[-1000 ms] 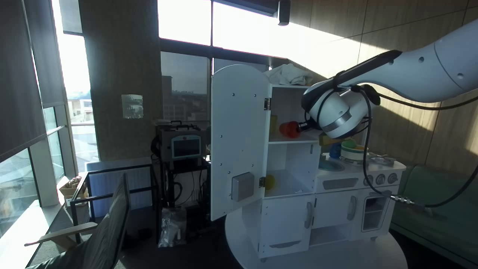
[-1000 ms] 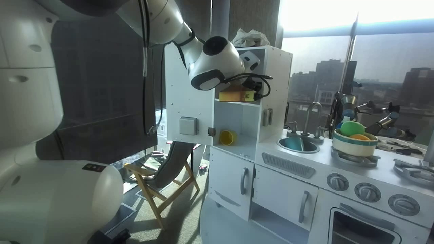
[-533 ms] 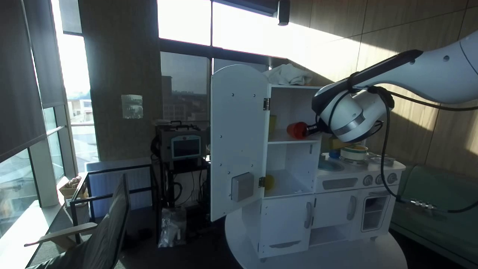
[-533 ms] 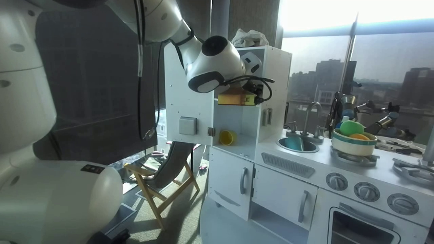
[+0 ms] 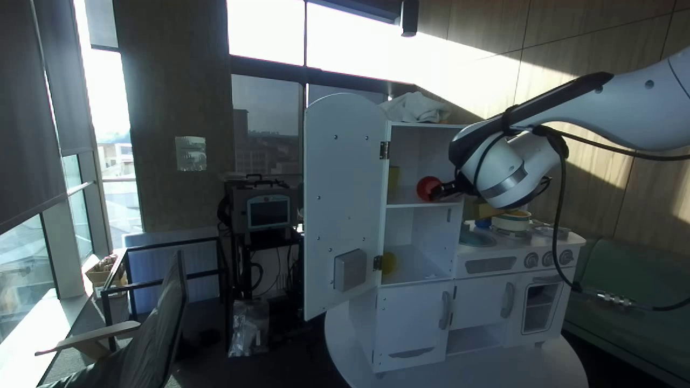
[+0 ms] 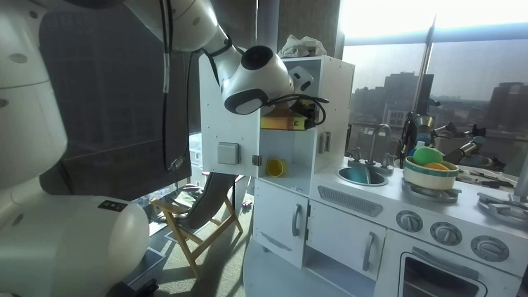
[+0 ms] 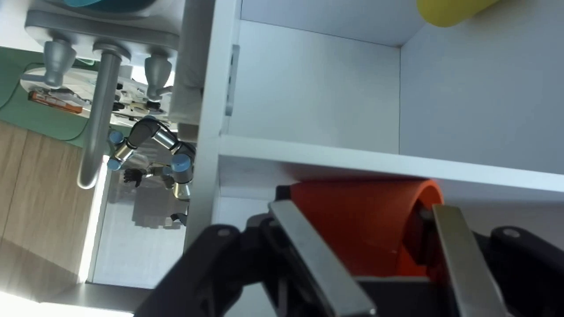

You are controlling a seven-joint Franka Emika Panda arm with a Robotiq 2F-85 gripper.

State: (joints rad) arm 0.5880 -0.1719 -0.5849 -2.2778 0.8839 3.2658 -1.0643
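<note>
The gripper (image 7: 358, 204) has its fingers (image 7: 320, 259) partly open, and between them is an orange-red cup (image 7: 370, 237). One finger is at the mouth of the cup, the other beside its base; whether they touch it, I cannot tell. The cup lies on its side in the upper compartment of the white cupboard (image 6: 338, 107). Below it is a yellow cup (image 6: 278, 168); farther are the sink (image 6: 385, 181) and a pot (image 6: 429, 177) with a green round thing (image 6: 427, 156).
</note>
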